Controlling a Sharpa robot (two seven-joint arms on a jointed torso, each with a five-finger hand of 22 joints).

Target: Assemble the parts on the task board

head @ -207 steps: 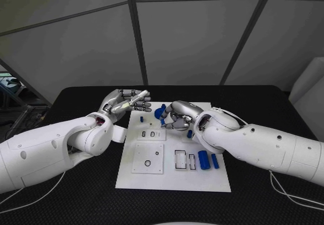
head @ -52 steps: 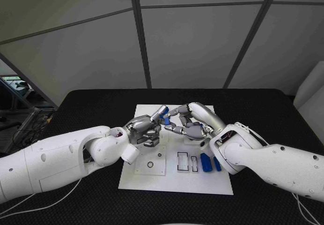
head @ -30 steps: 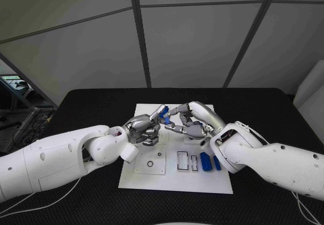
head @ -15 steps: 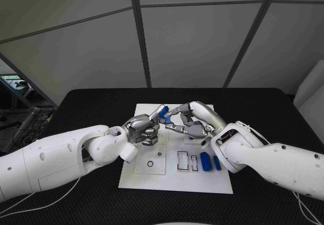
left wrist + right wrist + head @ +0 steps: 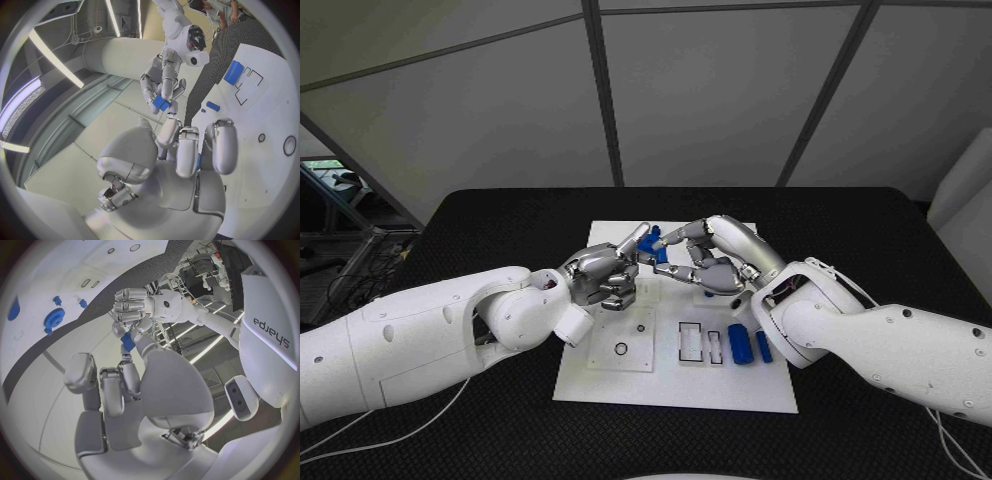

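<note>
head view: left robot hand [image 5: 604, 276] and right robot hand [image 5: 711, 262] meet above the far half of the white task board [image 5: 678, 385], which lies mid-bench on the black bench [image 5: 473, 225]. a small blue part [image 5: 652, 251] sits between the fingertips of both; which robot hand carries it, cannot tell from here. left fingers curled in, one pale finger reaching up to the part. two blue cylinders [image 5: 747, 343] lie side by side on the board's right side, beside two dark-outlined rectangular slots [image 5: 697, 342]. a black ring [image 5: 619, 349] marks the raised square plate on the near left.

left wrist view: left robot hand [image 5: 181, 160] fingers curled close together; the right robot hand [image 5: 164, 82] beyond it touches the blue part [image 5: 160, 103]. a blue cylinder [image 5: 233, 72] and a smaller blue piece [image 5: 213, 106] lie on the board [image 5: 269, 115].

right wrist view: right robot hand [image 5: 122, 390] with fingers curled, the blue part [image 5: 127, 342] at its fingertip and touching the left robot hand [image 5: 129, 307]. a blue gear [image 5: 54, 318] lies on the board [image 5: 56, 270]. "sharpa" is printed on the left arm [image 5: 272, 333].
</note>
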